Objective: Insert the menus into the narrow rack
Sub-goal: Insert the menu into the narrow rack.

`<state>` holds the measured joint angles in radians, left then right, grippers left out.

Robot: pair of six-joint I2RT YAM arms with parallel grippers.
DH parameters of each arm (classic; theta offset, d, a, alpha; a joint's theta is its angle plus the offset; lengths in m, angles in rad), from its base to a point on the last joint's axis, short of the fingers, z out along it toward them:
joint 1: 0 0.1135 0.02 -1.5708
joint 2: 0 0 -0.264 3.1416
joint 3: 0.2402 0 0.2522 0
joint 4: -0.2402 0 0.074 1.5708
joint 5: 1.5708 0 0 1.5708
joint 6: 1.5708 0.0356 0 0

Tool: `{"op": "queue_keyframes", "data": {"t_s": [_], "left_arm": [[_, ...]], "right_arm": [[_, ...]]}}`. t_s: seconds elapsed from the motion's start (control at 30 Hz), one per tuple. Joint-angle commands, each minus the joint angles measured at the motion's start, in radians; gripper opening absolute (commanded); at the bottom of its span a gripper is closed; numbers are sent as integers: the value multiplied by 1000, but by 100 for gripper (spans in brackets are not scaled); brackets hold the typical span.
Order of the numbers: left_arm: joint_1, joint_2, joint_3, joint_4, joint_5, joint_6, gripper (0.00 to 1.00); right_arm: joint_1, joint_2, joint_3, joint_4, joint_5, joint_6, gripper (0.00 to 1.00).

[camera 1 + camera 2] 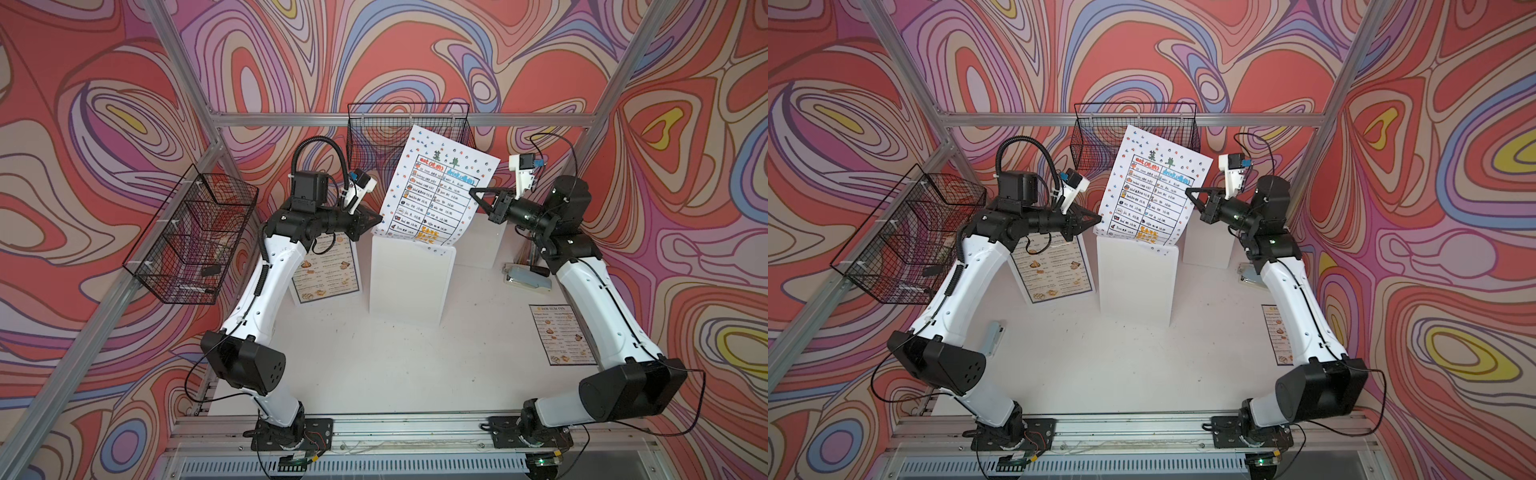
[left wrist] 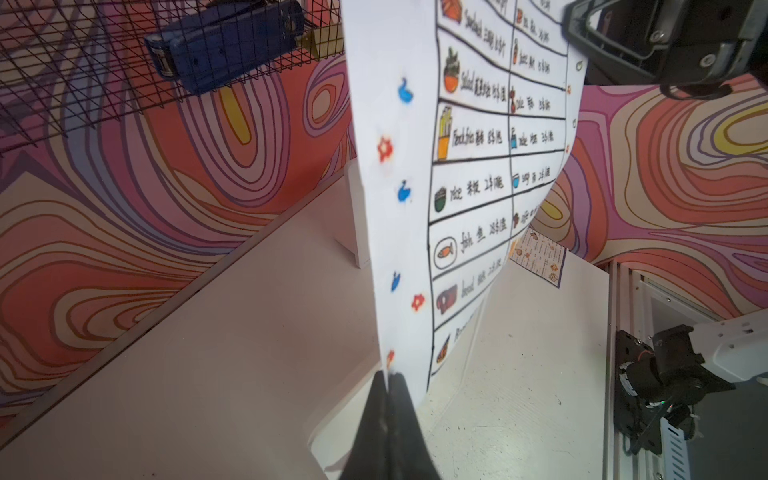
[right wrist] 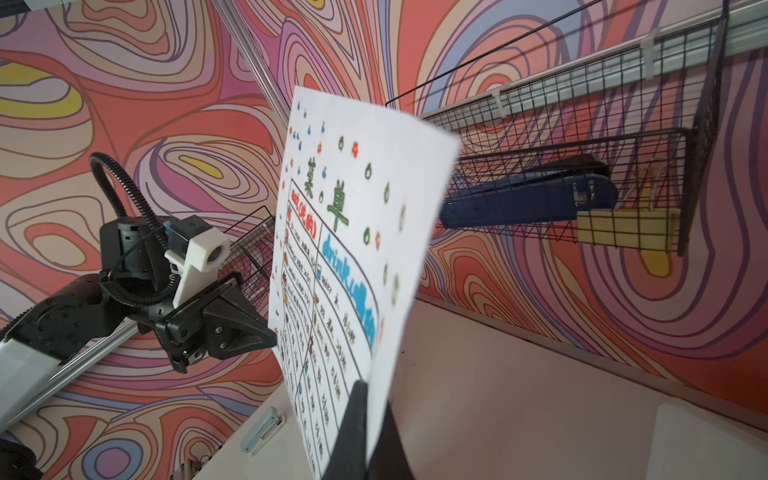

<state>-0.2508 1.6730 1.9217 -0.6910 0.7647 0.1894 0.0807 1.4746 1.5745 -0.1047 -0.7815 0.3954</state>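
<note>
Left gripper (image 1: 379,218) and right gripper (image 1: 472,192) pinch the white menu (image 1: 436,187) by its sides above the narrow rack (image 1: 405,286); next, its lower edge should slide down into it.

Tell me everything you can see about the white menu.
The white menu is a thin paper sheet with a black-ruled table of food and drink items, green characters on top and small coloured icons round the border. It is held upright, curved and tilted, pinched at opposite side edges by the shut left hand and right hand, its bottom edge by a white panel's top.
</note>
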Motion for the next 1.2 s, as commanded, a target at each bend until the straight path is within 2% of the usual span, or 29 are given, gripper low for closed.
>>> {"op": "queue_keyframes", "data": {"t_s": [0.0, 0.23, 0.43, 0.63, 0.73, 0.9, 1.0, 1.17], "left_arm": [[-2, 5, 28, 1, -27, -14, 0], [-1, 103, 108, -20, -106, -45, 0], [-2, 149, 171, -27, -141, -86, 0], [-5, 120, 175, -8, -157, -139, 0], [-10, 78, 132, 40, -178, -161, 0], [-10, 16, 25, 115, -186, -140, 15], [-9, 14, 10, 123, -162, -134, 16], [-9, 61, 67, 68, -129, -128, 16]], "right_arm": [[3, 21, 32, -14, 27, 1, 0], [2, 54, 78, -115, 79, -31, 0], [3, 56, 108, -224, 179, -88, 0], [11, 18, 68, -150, 138, -106, 0], [15, -4, 48, -110, 128, -103, 0], [16, -2, 56, -122, 138, -111, 0], [16, 12, 67, -135, 134, -115, 0], [16, 19, 73, -169, 139, -142, 0]]}}
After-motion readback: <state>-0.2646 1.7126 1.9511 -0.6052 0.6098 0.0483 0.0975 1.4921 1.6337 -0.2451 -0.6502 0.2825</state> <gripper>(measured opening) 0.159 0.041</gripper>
